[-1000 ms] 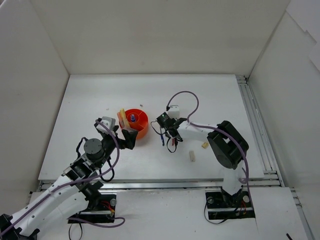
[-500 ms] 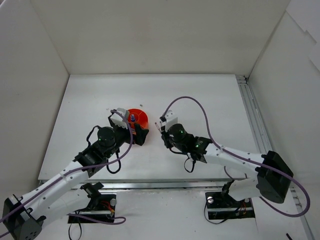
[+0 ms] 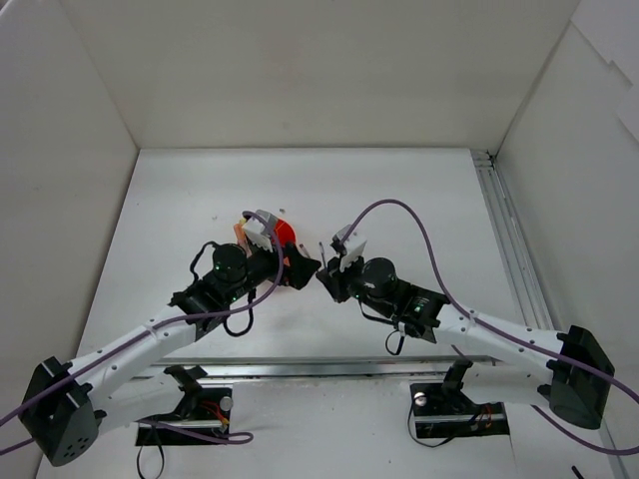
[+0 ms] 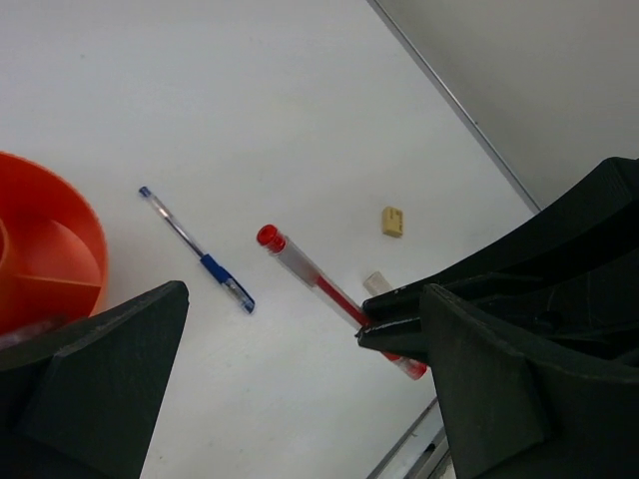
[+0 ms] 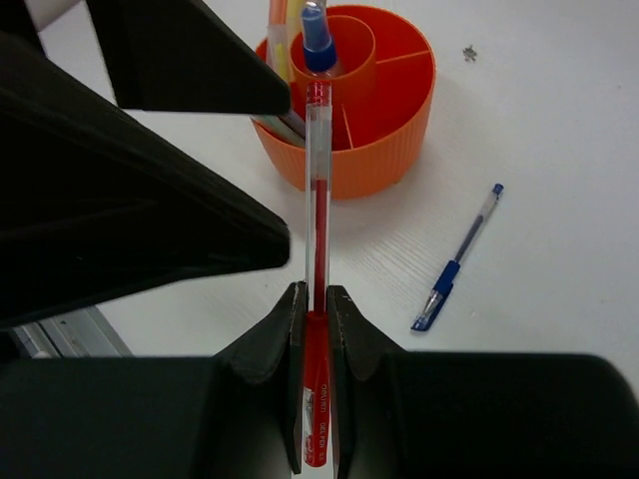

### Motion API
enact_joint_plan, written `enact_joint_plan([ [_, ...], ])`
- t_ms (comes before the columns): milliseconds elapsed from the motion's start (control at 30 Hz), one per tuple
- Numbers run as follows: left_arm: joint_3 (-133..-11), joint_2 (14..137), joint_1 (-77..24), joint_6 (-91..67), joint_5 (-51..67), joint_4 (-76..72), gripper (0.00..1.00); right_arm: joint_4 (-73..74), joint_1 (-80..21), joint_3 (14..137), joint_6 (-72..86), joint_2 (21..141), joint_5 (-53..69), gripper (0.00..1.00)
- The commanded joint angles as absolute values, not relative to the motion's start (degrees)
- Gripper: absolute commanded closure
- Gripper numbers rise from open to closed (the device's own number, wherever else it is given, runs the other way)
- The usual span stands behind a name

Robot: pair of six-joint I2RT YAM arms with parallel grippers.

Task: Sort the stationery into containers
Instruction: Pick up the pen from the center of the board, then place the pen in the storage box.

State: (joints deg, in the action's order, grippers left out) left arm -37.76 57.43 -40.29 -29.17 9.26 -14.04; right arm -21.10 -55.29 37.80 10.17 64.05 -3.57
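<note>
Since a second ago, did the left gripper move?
Yes. The left gripper swung right, from the orange bowl's near-left side to its right side.

The red pen [image 5: 318, 200] is pinched at one end by the right hand [image 5: 318, 299] and sticks straight out, with its far end pointing at the bowl [image 5: 384, 165]. The bowl is round and orange, with little walls inside. A marker [image 5: 316, 25] with a blue cap stands in its middle cup, and a few more stand at its left side. A blue pen [image 5: 457, 261] lies flat on the table near the bowl, and a small beige eraser [image 4: 392, 221] lies farther off.
</note>
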Motion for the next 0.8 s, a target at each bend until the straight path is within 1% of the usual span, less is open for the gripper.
enact_joint_plan([
  [0, -39.64, 59.23, -40.69, -32.08, 14.67, -22.93, 0.06, -28.82, -56.25, 37.71, 9.93, 62.67, -1.67, 1.0],
  [33, -39.64, 59.67, -40.69, -32.25, 15.46, -23.9, 0.09, -29.18, -56.42, 37.79, 9.93, 62.84, -1.5, 1.0],
  [67, -39.55, 59.94, -40.69, -32.43, 15.56, -24.34, 0.22, -29.09, -56.6, 38.05, 10.11, 63.02, -1.58, 1.0],
  [100, -39.29, 60.46, -40.69, -32.69, 15.82, -24.78, 0.26, -29.09, -56.6, 38.14, 10.19, 63.02, -1.67, 1.0],
  [133, -39.11, 60.56, -40.69, -32.87, 16.34, -25.48, 0.36, -29.27, -56.69, 38.14, 10.2, 62.84, -1.67, 1.0],
  [200, -38.67, 60.73, -40.69, -33.13, 16.26, -25.93, 0.48, -29.53, -56.87, 38.06, 10.2, 62.67, -1.84, 1.0],
  [233, -38.58, 60.56, -40.69, -33.13, 16.43, -26.19, 0.62, -29.62, -57.04, 37.88, 10.28, 62.67, -2.02, 1.0],
  [267, -38.5, 60.47, -40.69, -33.22, 16.35, -26.37, 0.69, -29.62, -57.04, 37.88, 10.28, 62.67, -2.2, 1.0],
  [300, -38.24, 60.12, -40.69, -33.22, 16.17, -26.45, 0.79, -29.45, -56.95, 37.88, 10.28, 62.75, -2.63, 1.0],
  [333, -38.23, 59.68, -40.69, -33.22, 15.82, -26.28, 0.98, -29.36, -57.04, 37.79, 10.46, 62.75, -2.9, 1.0],
  [367, -38.06, 59.07, -40.69, -32.96, 15.56, -26.37, 1.0, -29.27, -56.95, 37.88, 10.46, 62.75, -2.99, 1.0],
  [400, -37.88, 58.8, -40.69, -32.61, 15.47, -26.54, 1.0, -29.01, -56.95, 38.05, 10.63, 62.84, -3.34, 1.0],
  [433, -37.62, 58.45, -40.69, -32.43, 15.29, -27.15, 1.0, -28.74, -56.95, 38.06, 11.33, 62.93, -3.77, 0.98],
  [467, -37.18, 57.84, -40.69, -31.82, 15.03, -27.51, 1.0, -28.13, -57.04, 38.67, 11.51, 63.1, -4.65, 0.91],
  [500, -37.09, 57.31, -40.69, -31.56, 14.42, -27.68, 1.0, -26.56, -56.95, 39.19, 11.51, 63.11, -4.66, 0.82],
  [533, -37.0, 57.04, -40.69, -31.38, 13.2, -27.77, 1.0, -25.93, -57.04, 39.63, 12.21, 63.19, -5.18, 0.6],
  [600, -37.44, 56.08, -40.69, -29.89, 11.26, -26.9, 1.0, -24.27, -57.04, 40.34, 12.65, 63.11, -6.41, 0.43],
  [633, -37.62, 55.81, -40.69, -29.01, 8.99, -26.29, 1.0, -24.0, -57.04, 40.43, 13.53, 62.67, -7.11, 0.02],
  [767, -38.58, 54.93, -40.69, -24.88, 2.21, -26.28, 1.0, -20.05, -56.95, 41.22, 15.03, 61.44, -13.34, 0.02],
])
